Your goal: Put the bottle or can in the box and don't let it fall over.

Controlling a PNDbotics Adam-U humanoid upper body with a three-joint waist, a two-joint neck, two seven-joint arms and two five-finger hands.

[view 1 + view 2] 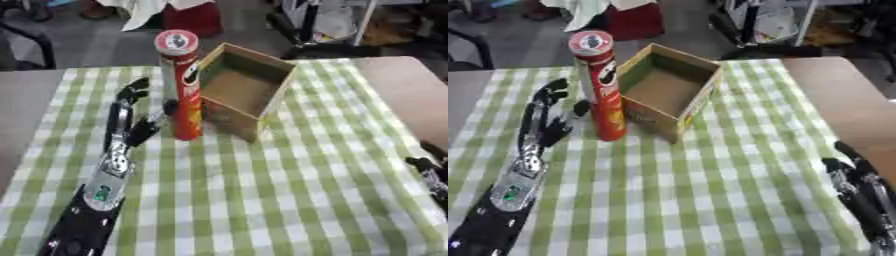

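The tall red cylindrical crisp can with a pale round lid (181, 85) stands upright on the green-and-white checked tablecloth (262, 190), just beside the open brown cardboard box (245, 90) — touching or nearly touching its near-left wall. The robot's left hand (131, 117) sits to the can's left with fingers curved and hand open, thumb reaching toward the can's lower half, holding nothing yet. The step in hand looks like the grasp: it would go best if the fingers wrapped the can around its middle rather than low down, since so tall a can will likely tip if nudged — then lift it straight up, clear of the box rim, before lowering. The right hand (855, 190) rests idle at the lower right; whether its fingers are spread cannot be told.
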